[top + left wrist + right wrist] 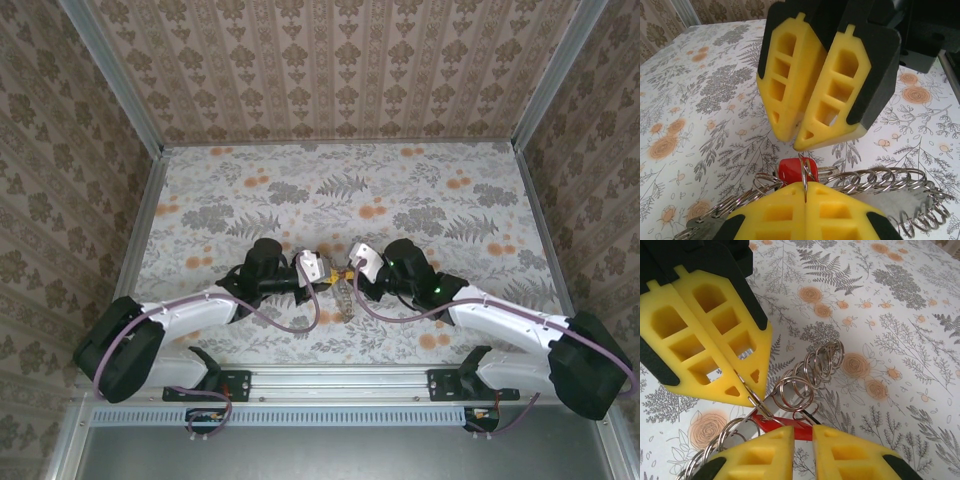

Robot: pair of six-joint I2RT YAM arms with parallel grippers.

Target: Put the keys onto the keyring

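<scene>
Keyring [880, 181] in jaws of left gripper [805, 190]

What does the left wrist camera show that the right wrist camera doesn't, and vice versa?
Left wrist: the red plastic key head end-on, with the silvery chain of metal rings spreading to both sides. Right wrist: the key head lengthwise, the chain coiling away over the flowered table. Both: the left gripper pinching a ring, facing the right gripper.
</scene>
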